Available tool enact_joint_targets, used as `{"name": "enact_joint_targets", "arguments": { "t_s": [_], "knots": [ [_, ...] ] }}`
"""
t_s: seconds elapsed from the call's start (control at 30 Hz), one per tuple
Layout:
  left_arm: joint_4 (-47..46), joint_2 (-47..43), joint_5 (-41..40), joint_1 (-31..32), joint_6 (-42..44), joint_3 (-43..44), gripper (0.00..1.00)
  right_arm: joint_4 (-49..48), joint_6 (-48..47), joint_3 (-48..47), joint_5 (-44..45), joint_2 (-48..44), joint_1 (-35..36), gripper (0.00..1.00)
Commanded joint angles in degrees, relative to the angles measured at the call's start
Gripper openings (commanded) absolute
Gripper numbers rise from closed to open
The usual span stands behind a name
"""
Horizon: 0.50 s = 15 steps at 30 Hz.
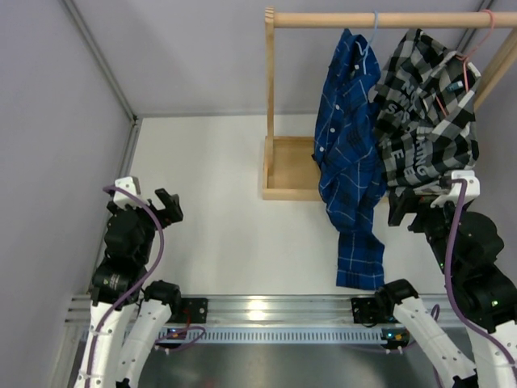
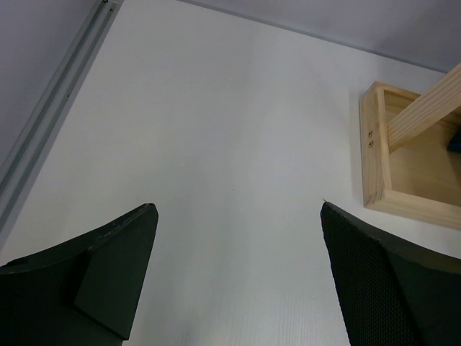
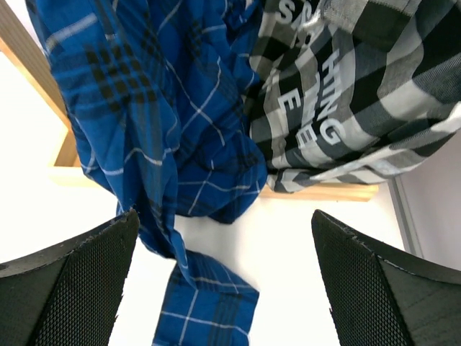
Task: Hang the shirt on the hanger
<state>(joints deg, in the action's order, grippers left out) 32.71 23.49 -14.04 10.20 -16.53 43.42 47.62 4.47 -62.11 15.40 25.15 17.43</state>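
— On the wooden rack point(image 1: 269, 97), anything of the task?

— Yes, the shirt point(image 1: 349, 153). Hangs from the top rail of the rack, bunched and a little twisted. Falls past the front edge of the rack's base tray, with the lower end reaching down to the table point(image 1: 218, 202) just in front of the rack.

— And the hanger point(image 1: 374, 31)?

— Only the light-blue hook visible, looped over the rail of the rack and going down into the collar. Rest hidden inside the fabric, so cannot tell how well seated in the shoulders.

— Something more on the rack?

— Black-and-white checked shirt point(image 1: 424, 113) with lettering, on the same rail, at the right side of the rack and touching the blue one. Carried by a pink hanger point(image 1: 483, 32).

— State of the left gripper point(image 2: 238, 216)?

— Spread wide, nothing between the fingers point(image 2: 108, 274). Well apart from the rack, off to its left, over bare table. Only a corner of the rack's base seen from the left wrist.

— And the right gripper point(image 3: 225, 216)?

— Also spread apart, holding nothing. Just in front of the rack, below the checked shirt, facing both garments. No contact with the fabric, as far as visible.
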Motion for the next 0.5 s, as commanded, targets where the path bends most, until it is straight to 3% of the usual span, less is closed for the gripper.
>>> {"name": "enact_joint_targets", "arguments": {
  "t_s": [0.0,0.47],
  "knots": [
    [-0.8,0.1,0.9,0.1,0.6,-0.6,0.98,1.6,-0.3,1.1,1.2,-1.1,-0.6,0.99],
    [-1.3,-0.5,-0.1,0.1,1.5,-0.9,0.98,0.5,0.4,2.6,0.3,0.2,-0.6,0.99]
  ]
}}
